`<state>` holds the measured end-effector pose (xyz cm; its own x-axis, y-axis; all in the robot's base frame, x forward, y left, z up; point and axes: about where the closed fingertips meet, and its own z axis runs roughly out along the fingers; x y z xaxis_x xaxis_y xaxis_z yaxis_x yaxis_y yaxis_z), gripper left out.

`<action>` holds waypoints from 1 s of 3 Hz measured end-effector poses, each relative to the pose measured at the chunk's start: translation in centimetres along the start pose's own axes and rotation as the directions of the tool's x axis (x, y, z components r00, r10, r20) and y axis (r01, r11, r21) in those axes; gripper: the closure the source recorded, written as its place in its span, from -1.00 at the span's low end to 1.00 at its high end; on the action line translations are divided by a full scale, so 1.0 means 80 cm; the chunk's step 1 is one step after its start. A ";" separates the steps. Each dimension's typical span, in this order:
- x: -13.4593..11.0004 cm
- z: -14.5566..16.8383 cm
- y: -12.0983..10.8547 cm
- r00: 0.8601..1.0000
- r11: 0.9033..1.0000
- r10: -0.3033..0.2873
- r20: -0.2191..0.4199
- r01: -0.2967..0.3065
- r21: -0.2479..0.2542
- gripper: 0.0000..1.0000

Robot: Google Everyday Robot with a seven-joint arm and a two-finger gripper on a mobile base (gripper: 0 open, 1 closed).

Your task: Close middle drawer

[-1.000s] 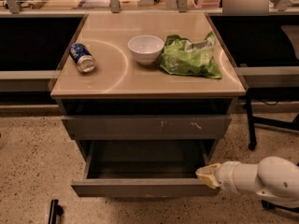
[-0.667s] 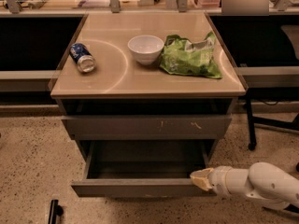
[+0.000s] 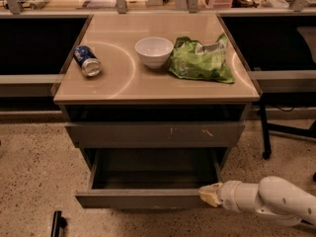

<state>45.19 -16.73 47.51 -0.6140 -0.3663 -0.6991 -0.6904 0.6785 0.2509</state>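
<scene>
**Middle drawer open, gripper at its right front corner**

A cabinet is seen under a pale worktop [image 3: 148, 85]. Below it the scratched upper drawer front [image 3: 148, 134] is shut. The middle drawer [image 3: 143, 199] is pulled well out beneath that front, low in the view. Its dark box is exposed and its plain grey-brown front panel faces the camera.

The white arm [image 3: 279, 204] is brought in from the lower right. The gripper [image 3: 210, 195] is placed at the right end of the drawer's front panel, at its top edge, and seems to touch it. The jaws are seen drawn together, with no gap between them and nothing held.

The drawer is judged to be fairly light, since nothing is seen inside it. It is expected to glide on its runners rather than be lifted. No handle is offered, so no grasp is called for, and the flat front is best pushed straight inward. A push at the far right end may skew the box in its runners, so contact nearer the middle of the panel would be safer.

A green bag [image 3: 201, 60], a white bowl [image 3: 154, 51] and a toppled can [image 3: 87, 60] are left on the worktop.
</scene>
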 end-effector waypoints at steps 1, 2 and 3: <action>0.025 -0.003 0.015 0.998 0.998 0.063 -0.007 -0.063 0.011 1.00; 0.052 0.003 0.025 0.991 0.991 0.131 -0.020 -0.131 -0.003 1.00; 0.085 0.029 0.013 0.982 0.982 0.185 -0.048 -0.186 -0.018 1.00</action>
<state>41.20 -17.05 41.50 -0.7489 -0.2641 -0.6077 -0.5708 0.7231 0.3891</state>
